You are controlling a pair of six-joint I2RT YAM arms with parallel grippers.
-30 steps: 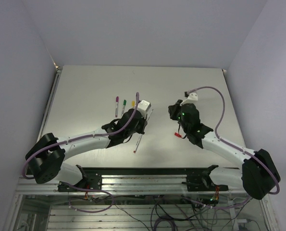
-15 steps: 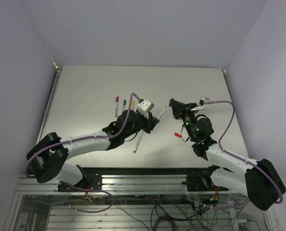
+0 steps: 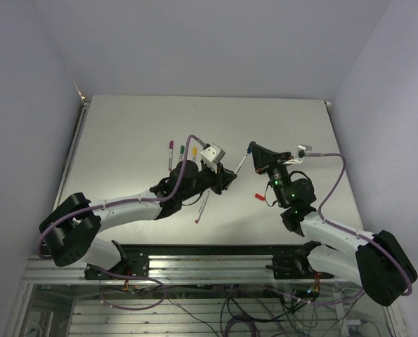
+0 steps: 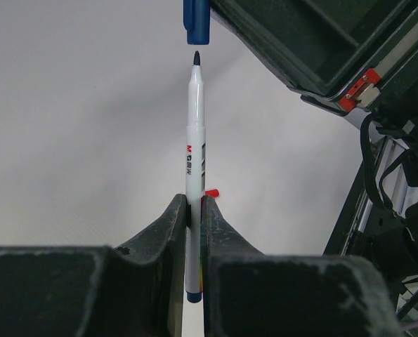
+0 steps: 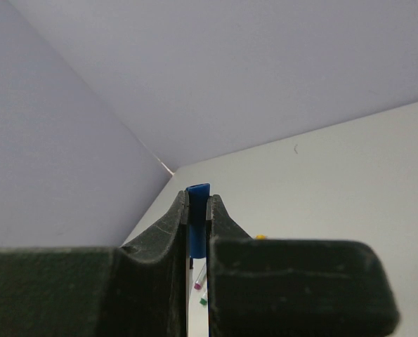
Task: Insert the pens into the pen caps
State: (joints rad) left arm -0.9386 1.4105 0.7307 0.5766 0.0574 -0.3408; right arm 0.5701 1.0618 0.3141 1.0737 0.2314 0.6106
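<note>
Moved since a second before: both arms had turned to face each other, and the blue pen (image 4: 195,147), formerly angled down by the left wrist, now pointed straight at the blue cap (image 4: 195,20).

Item, blue pen: held aloft over the table's (image 3: 124,126) middle, lower barrel pinched, dark nib outward. Nib sat just short of the cap's mouth, apart from it and seemingly well lined up in the left wrist view.

Item, blue cap: clamped with its end showing between the finger ends.

Item, left gripper (image 4: 194,209): narrow, closed on the pen barrel.

Item, right gripper (image 5: 197,202): narrow, closed on the cap.

Item, red pen (image 3: 202,208): lying on the table below the left wrist; red cap (image 3: 260,198) lying apart, under the right wrist.

Item, purple-tipped pen (image 3: 170,154), green-tipped pen (image 3: 181,152), yellow-tipped pen (image 3: 194,152): lying side by side beyond the left arm.

Judgement: alignment looked finished; a short straight push along the pen's axis seemed all that remained for this pair.
</note>
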